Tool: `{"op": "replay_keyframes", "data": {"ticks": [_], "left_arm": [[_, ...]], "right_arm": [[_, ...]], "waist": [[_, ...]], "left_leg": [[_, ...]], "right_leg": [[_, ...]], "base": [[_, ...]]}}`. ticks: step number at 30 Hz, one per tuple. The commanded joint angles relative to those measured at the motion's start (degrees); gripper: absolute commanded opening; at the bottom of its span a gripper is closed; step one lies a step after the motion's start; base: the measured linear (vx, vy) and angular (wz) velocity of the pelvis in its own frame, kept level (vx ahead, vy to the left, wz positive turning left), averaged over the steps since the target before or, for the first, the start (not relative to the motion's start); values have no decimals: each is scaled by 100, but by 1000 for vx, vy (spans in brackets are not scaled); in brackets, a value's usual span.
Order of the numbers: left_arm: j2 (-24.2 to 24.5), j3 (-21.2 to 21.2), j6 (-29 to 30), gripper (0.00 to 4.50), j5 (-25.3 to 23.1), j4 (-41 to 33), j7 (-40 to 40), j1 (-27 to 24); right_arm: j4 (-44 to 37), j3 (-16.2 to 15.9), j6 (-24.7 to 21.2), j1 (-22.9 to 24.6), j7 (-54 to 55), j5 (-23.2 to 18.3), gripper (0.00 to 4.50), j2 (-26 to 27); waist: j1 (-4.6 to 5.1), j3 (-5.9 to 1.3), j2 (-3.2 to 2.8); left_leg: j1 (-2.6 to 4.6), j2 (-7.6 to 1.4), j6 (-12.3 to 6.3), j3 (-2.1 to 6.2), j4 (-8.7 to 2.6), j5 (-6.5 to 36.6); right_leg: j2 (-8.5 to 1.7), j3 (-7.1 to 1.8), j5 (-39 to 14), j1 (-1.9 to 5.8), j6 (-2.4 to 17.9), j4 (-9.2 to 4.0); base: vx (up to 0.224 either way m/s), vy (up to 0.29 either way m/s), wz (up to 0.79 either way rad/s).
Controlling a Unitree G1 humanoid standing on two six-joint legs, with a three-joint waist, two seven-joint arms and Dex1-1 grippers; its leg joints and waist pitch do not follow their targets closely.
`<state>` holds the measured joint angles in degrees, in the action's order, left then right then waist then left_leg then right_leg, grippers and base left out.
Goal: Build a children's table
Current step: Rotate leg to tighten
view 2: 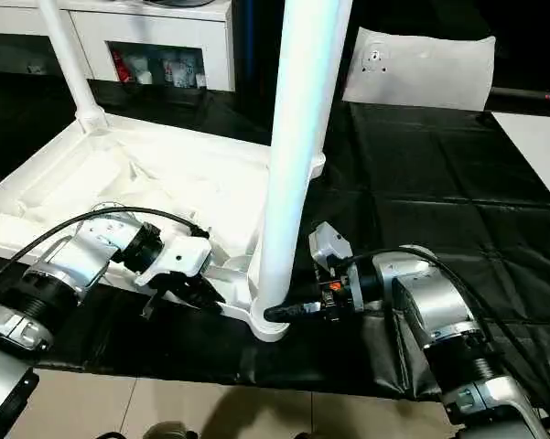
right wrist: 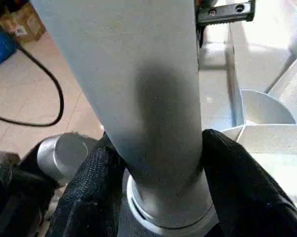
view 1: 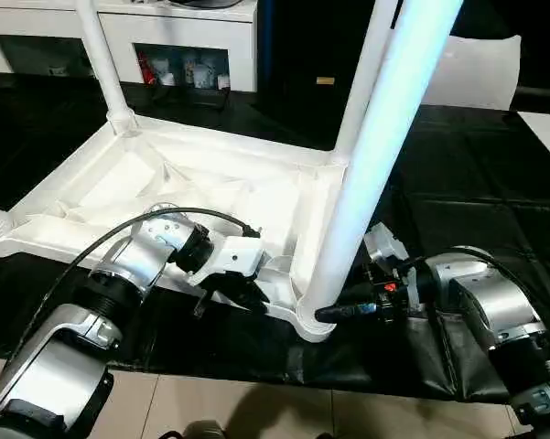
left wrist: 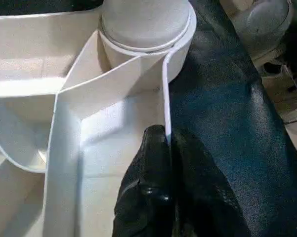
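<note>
The children's table (view 1: 119, 183) lies upside down on the black-covered work table, ribbed underside up. White legs stand in its far-left (view 1: 101, 55) and far-right (view 1: 366, 82) sockets. A thick leg (view 1: 384, 155) rises from the near-right corner socket (view 1: 313, 326). My left gripper (view 1: 233, 294) is shut on the thin near rim wall (left wrist: 165, 94) of the table, one black finger on each side. My right gripper (view 2: 279, 313) is at the base of the near-right leg (right wrist: 143, 89), its fingers (right wrist: 237, 177) pressed against both sides just above the socket.
A white cabinet (view 1: 183, 37) with open shelves stands behind the work table. A white sheet (view 2: 421, 69) lies at the back right on the black cover (view 1: 467, 183). Tiled floor (view 1: 256, 402) shows below the table's front edge, with a black cable (right wrist: 54, 98) on it.
</note>
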<state>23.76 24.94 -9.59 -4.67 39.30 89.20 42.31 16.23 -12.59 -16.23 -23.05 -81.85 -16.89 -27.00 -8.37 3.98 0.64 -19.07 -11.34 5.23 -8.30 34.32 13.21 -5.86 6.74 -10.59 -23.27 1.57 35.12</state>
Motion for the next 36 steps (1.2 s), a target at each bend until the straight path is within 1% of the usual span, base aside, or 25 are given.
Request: {"op": "replay_keyframes", "data": {"ticks": [1, 3, 5, 7, 9, 10, 12, 13, 14, 15, 16, 17, 18, 19, 20, 21, 22, 23, 24, 25, 27, 28, 31, 35, 36], "left_arm": [[-191, 30, 59, 0, -53, 63, -285, 156], [-293, -28, 255, 0, -85, 120, -546, 198], [-377, -67, 408, 0, -120, 173, -757, 235], [-534, -121, 766, 0, -232, 305, -1224, 320], [-813, -260, 1234, 0, -247, 484, -1768, 436], [-900, -314, 1340, 0, -226, 517, -1923, 467], [-1003, -366, 1440, 0, -200, 545, -2082, 502], [-1253, -505, 1681, 0, -176, 639, -2590, 605], [-1305, -540, 1705, 0, -180, 678, -2739, 634], [-1337, -561, 1715, 0, -189, 709, -2834, 655], [-1393, -584, 1770, 0, -198, 732, -2946, 682], [-1473, -639, 1826, 0, -221, 765, -3136, 719], [-1573, -714, 1920, 0, -210, 797, -3331, 760], [-1651, -773, 1986, 0, -198, 827, -3473, 796], [-1713, -825, 2048, 0, -208, 850, -3575, 823], [-1842, -927, 2128, 0, -207, 875, -3846, 863], [-1888, -954, 2121, 0, -219, 882, -3977, 874], [-1888, -954, 2121, 0, -219, 882, -3977, 874], [-1908, -942, 2053, 0, -256, 889, -4073, 871], [-1902, -922, 2012, 0, -276, 892, -4078, 863], [-1845, -877, 1880, 0, -327, 924, -4046, 849], [-1809, -862, 1806, 0, -344, 934, -4007, 834], [-1713, -809, 1603, 0, -398, 960, -3892, 804], [-1582, -752, 1149, 0, -367, 868, -3565, 654], [-1561, -771, 1025, 0, -338, 852, -3551, 614]], "right_arm": [[-272, 24, -210, 138, 226, -257, 204, 208], [-271, 148, -225, 210, 868, -151, 204, 476], [-241, 199, -187, 235, 1394, 28, 204, 671], [-219, 286, -233, 268, 2155, 234, 204, 986], [-228, 441, -488, 288, 3068, 377, 201, 1431], [-232, 471, -545, 286, 3283, 410, 199, 1550], [-215, 516, -633, 271, 3565, 445, 199, 1704], [-82, 606, -743, 197, 4283, 581, 199, 2103], [-39, 616, -747, 176, 4407, 608, 198, 2178], [-15, 620, -751, 164, 4497, 622, 198, 2225], [100, 657, -733, 108, 4776, 686, 198, 2349], [220, 716, -724, 43, 5077, 748, 198, 2498], [352, 788, -722, -29, 5351, 769, 198, 2661], [460, 842, -720, -90, 5543, 778, 198, 2780], [500, 885, -736, -120, 5679, 805, 198, 2867], [680, 885, -554, -227, 6038, 1018, 198, 2975], [762, 907, -441, -276, 6281, 1134, 198, 3022], [762, 907, -441, -276, 6281, 1134, 198, 3022], [803, 1033, -335, -297, 6486, 1135, 198, 3126], [792, 1110, -315, -287, 6502, 1076, 233, 3178], [717, 1191, -255, -238, 6500, 1011, 266, 3208], [675, 1202, -194, -210, 6521, 1023, 269, 3199], [582, 1338, -85, -182, 6549, 974, 309, 3158], [229, 1445, 90, 8, 6369, 901, 323, 2922], [10, 1477, 61, 148, 6244, 878, 341, 2796]], "waist": [[44, -373, -2], [47, -346, -4], [69, -319, -1], [111, -292, -26], [147, -265, -32], [184, -253, -10], [229, -270, -18], [274, -271, -33], [287, -277, -36], [324, -286, -20], [342, -304, -31], [342, -314, -65], [357, -319, -57], [374, -331, -53], [378, -329, -59], [389, -336, -74], [379, -349, -69], [380, -353, -71], [373, -366, -86], [370, -379, -80], [365, -394, -85], [362, -406, -102], [359, -420, -112], [317, -442, -103], [313, -474, -72]], "left_leg": [[-68, -207, -370, -58, -413, 193], [-72, -196, -285, -62, -442, 402], [-70, -165, -156, -58, -471, 630], [-59, -154, 37, -47, -517, 828], [-40, -137, 126, -47, -525, 1008], [-35, -113, 142, -41, -527, 1144], [-61, -109, 106, -12, -538, 1154], [-75, -128, 99, -14, -544, 1139], [-61, -126, 117, -13, -543, 1151], [-75, -116, 97, -1, -550, 1143], [-77, -120, 51, -13, -542, 1033], [-85, -125, 43, -3, -548, 978], [-97, -127, 31, -12, -545, 914], [-71, -131, 36, -25, -536, 867], [-73, -131, 37, -29, -533, 836], [-88, -127, 43, -37, -528, 755], [-72, -128, 42, -44, -522, 683], [-76, -125, 40, -48, -518, 627], [-85, -121, 32, -40, -516, 559], [-86, -117, -47, -52, -508, 407], [-91, -120, -152, -55, -503, 244], [-87, -126, -196, -54, -499, 184], [-77, -134, -238, -59, -492, 116], [-74, -139, -282, -66, -482, 78], [-74, -142, -300, -68, -470, 0]], "right_leg": [[-329, -374, -580, 394, 1401, -333], [-329, -370, -959, 390, 1289, -389], [-341, -357, -1621, 383, 1027, -474], [-337, -345, -2396, 355, 707, -571], [-316, -337, -2764, 323, 538, -632], [-316, -315, -3035, 318, 433, -675], [-319, -298, -3092, 342, 346, -695], [-302, -311, -2890, 330, 395, -671], [-306, -307, -2830, 310, 435, -669], [-299, -298, -2740, 342, 457, -661], [-297, -318, -2480, 338, 534, -641], [-299, -317, -2334, 355, 593, -615], [-291, -323, -2181, 359, 643, -607], [-284, -328, -1950, 343, 782, -587], [-286, -335, -1860, 342, 831, -572], [-281, -342, -1667, 352, 905, -558], [-286, -347, -1514, 356, 960, -546], [-285, -350, -1422, 359, 991, -530], [-286, -347, -1317, 382, 1017, -512], [-279, -352, -1016, 396, 1075, -494], [-276, -352, -686, 413, 1163, -462], [-280, -350, -554, 418, 1206, -450], [-283, -350, -372, 426, 1294, -428], [-297, -361, -299, 441, 1302, -416], [-297, -365, -209, 457, 1308, -400]], "base": [[0, 0, 0], [0, 0, 0], [0, 0, 0], [0, 0, 0], [-26, -11, -1], [0, 0, 0], [0, 0, 0], [0, 0, 0], [0, 0, 0], [0, 0, 0], [0, 0, 0], [0, 0, 0], [0, 0, 0], [0, 0, 0], [0, 0, 0], [0, 0, 0], [0, 0, 0], [0, 0, 0], [0, 0, 0], [0, 0, 0], [0, 0, 0], [0, 0, 0], [0, 0, 0], [0, 0, 0], [0, 0, 0]]}}
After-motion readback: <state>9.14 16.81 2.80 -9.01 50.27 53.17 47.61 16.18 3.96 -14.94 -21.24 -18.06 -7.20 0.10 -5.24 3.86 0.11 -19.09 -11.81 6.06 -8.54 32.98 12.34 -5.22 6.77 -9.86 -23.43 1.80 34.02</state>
